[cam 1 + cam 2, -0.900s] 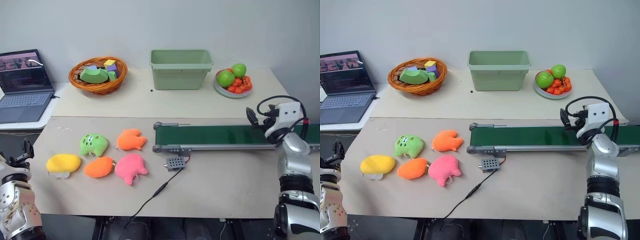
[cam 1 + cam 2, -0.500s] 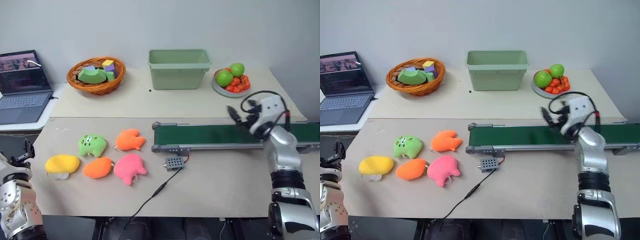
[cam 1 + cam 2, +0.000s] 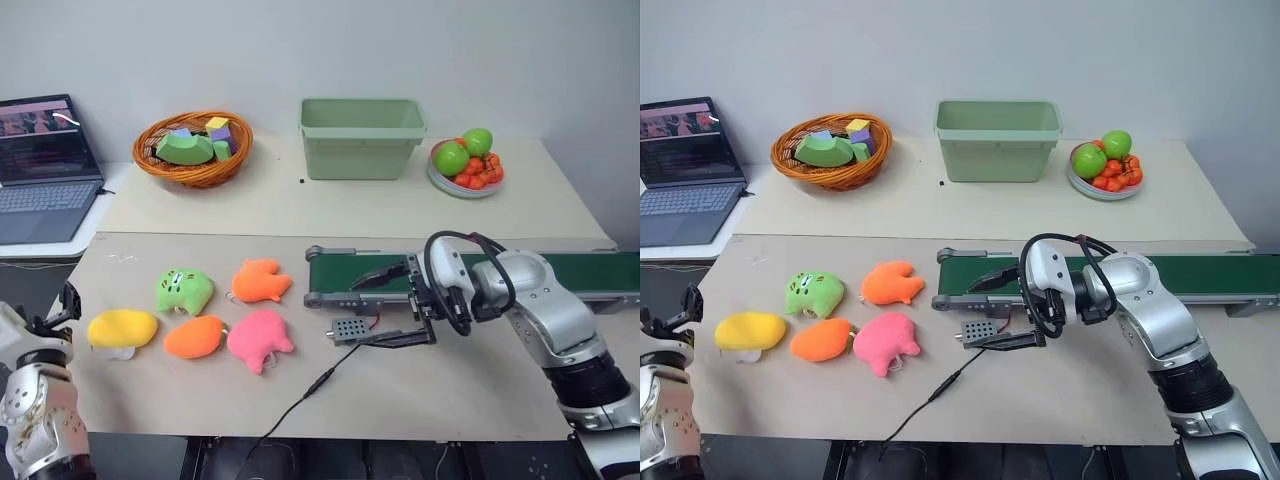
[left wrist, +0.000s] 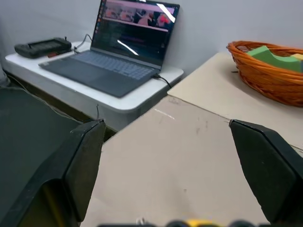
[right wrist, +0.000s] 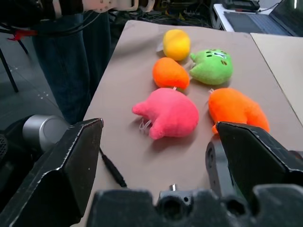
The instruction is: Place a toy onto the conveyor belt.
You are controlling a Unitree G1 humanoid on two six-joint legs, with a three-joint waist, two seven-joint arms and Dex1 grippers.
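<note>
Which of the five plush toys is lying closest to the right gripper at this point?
The pink plush. It is the rightmost of the cluster, on the side facing the open right gripper; the yellow toy lies farthest away, at the cluster's left end.

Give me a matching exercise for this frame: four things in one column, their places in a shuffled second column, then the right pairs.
Things:
1. yellow toy
2. light green bin
3. wicker basket
4. right gripper

Places:
A. far side of the table, between the wicker basket and the fruit bowl
B. at the conveyor belt's left end
C. leftmost of the plush toys
D. far left of the table, nearest the laptop

Pairs: 1-C, 2-A, 3-D, 4-B
</note>
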